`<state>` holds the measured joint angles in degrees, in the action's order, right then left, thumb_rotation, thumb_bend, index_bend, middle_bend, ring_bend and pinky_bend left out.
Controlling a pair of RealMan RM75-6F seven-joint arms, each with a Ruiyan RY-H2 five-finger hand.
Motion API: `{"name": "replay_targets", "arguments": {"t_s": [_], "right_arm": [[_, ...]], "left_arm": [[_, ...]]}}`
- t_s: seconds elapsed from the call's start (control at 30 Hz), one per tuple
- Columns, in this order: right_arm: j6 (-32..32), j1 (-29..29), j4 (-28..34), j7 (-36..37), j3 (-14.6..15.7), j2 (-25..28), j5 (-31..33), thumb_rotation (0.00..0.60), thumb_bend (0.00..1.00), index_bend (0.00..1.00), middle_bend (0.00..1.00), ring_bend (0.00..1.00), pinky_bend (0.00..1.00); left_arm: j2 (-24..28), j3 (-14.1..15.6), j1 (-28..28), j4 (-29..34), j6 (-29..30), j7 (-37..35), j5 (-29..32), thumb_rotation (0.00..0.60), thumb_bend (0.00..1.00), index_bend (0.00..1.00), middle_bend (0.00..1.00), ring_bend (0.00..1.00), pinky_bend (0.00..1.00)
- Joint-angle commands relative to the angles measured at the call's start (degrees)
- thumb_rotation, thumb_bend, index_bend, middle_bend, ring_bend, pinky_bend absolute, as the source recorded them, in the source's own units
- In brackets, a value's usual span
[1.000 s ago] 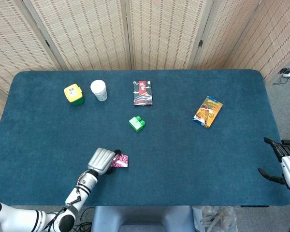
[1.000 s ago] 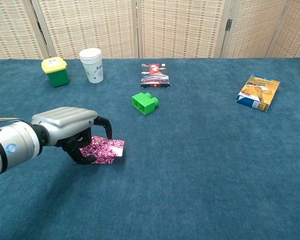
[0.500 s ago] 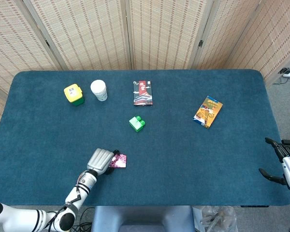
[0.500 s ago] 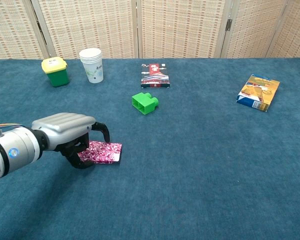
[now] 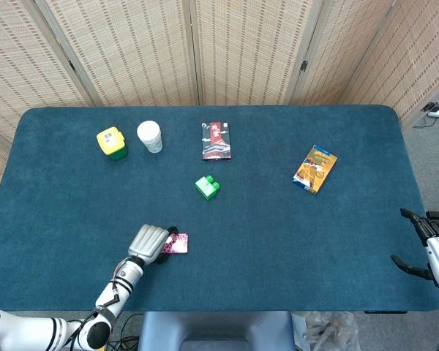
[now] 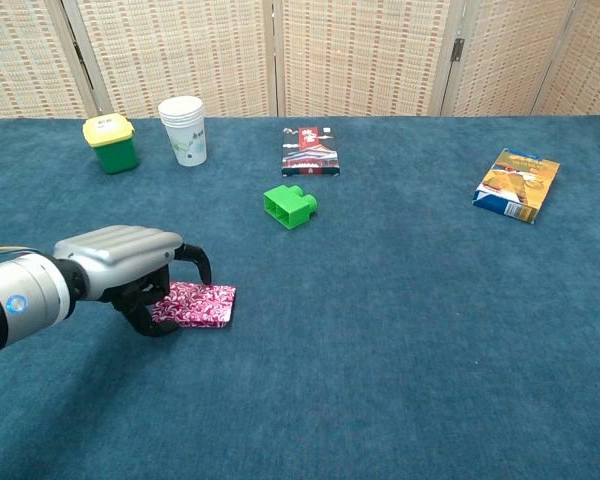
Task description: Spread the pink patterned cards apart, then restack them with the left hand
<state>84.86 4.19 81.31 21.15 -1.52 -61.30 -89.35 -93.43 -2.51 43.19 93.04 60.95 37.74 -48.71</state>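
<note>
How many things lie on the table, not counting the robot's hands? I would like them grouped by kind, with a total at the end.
Flat packets: 2, the dark red packet and the orange and blue packet.
Cups: 1, the white paper cup.
Lidded containers: 1, the green container with yellow lid.
Building blocks: 1, the green block.
Card stacks: 1, the pink patterned cards.
Total: 6.

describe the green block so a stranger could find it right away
Start at the blue table and look near its middle, just in front of the dark red packet at the back. The green block lies there alone, the only bright green piece with studs on its side.
</note>
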Motion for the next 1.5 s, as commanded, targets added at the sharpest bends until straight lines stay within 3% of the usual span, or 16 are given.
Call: {"name": "replay_targets", "arguments": {"t_s": [0.03,0.4,0.67,0.87,0.97,1.17,1.33,1.5], "right_arm": [[0.1,0.0,0.1,-0.1,0.0,0.1,0.0,0.600,0.25,0.09,0.22,0.20,0.21],[-0.1,0.0,0.0,0.0,0.0,0.0,0.0,0.600,0.25,0.09,0.22,0.21,0.21],[0.1,0.0,0.0,0.1,-0.1,0.1,0.0,0.600,0.25,0.09,0.22,0.21,0.21],[0.1,-0.1,0.1,0.3,-0.1,0.3,0.1,0.600,0.25,0.09,0.22,0.21,0.21],[-0.1,0.0,0.0,0.5,-0.2,0.6,0.3,0.600,0.25,0.09,0.23,0.21,0.21],[-0.5,0.3,-0.6,1.0,-0.3,1.1,0.3,0.600,0.25,0.09,0.26,0.21,0.21],[-2.3,1.4,-1.5,1.4,0.1,1.5,-0.4,0.600,0.26,0.09,0.26,0.21,0.21],[-3.0,2.2,-1.6,1.9,0.1,1.4,-0.9,0.600,0.27,0.09,0.24,0.18,0.21]], "left_arm": [[0.0,-0.2,0.0,-0.3,0.0,0.0,0.0,0.600,0.35,0.31,0.97,0.96,1.00],[0.2,0.1,0.0,0.4,-0.5,1.5,1.3,0.600,0.35,0.29,0.97,0.96,1.00],[1.5,-0.6,-0.2,3.1,0.6,1.2,0.6,0.600,0.35,0.15,0.97,0.96,1.00],[5.8,-3.2,-2.4,6.8,4.3,-3.9,-2.4,0.600,0.35,0.14,0.95,0.94,1.00],[8.3,-4.2,-4.6,7.1,7.7,-7.7,-5.3,0.600,0.35,0.19,0.89,0.87,0.98],[13.4,-3.5,-10.0,4.4,13.8,-13.7,-10.3,0.600,0.35,0.27,0.75,0.68,0.84],[16.7,-1.4,-15.0,0.4,20.6,-15.6,-16.5,0.600,0.35,0.30,0.66,0.54,0.67],[20.5,1.4,-20.2,0.6,25.0,-18.3,-20.5,0.600,0.35,0.30,0.52,0.41,0.51]]}}
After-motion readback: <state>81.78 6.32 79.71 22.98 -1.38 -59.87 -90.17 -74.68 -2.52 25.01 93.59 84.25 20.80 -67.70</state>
